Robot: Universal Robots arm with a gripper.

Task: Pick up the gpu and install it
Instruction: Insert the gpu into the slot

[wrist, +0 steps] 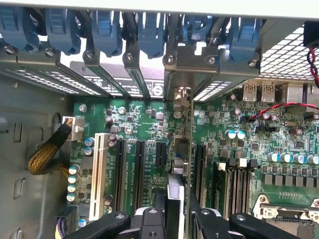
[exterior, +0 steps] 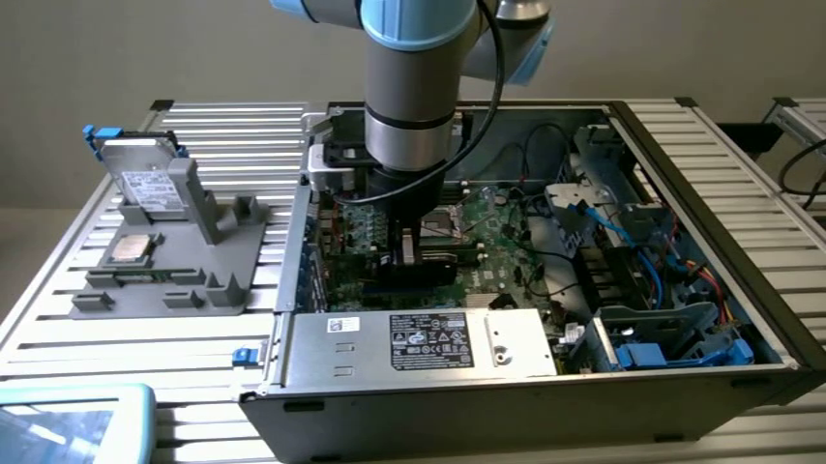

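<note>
I found the gpu (wrist: 180, 199) standing on edge inside the open computer case (exterior: 722, 290), gripped between the fingers (wrist: 209, 221) of the claw (wrist: 174, 224), which were partly closed against the card's two faces rather than fully shut. In the wrist view the card appeared as a thin vertical sliver running from between the fingers toward the rear wall of the case, its long axis parallel to the black expansion slots (wrist: 139, 164) on the green motherboard (wrist: 249, 149). Its metal end bracket (wrist: 183, 97) stood just against the row of rear slot covers beneath the blue retention clips (wrist: 149, 30). The card lay directly below the claw, in line with the approach axis, over the gap between the short black slot (wrist: 160, 153) and the next long slot (wrist: 200, 164); I could not tell whether its edge connector had entered a slot or merely hovered over it. In the exterior view the claw (exterior: 410, 253) was down among the board components, with the arm (exterior: 413, 97) vertical above it. On the exterior view's left, well apart from the case, a grey fixture (exterior: 168, 280) on the tabletop (exterior: 52, 319) carried a silver drive (exterior: 145, 179) and a small square chip (exterior: 131, 249).
</note>
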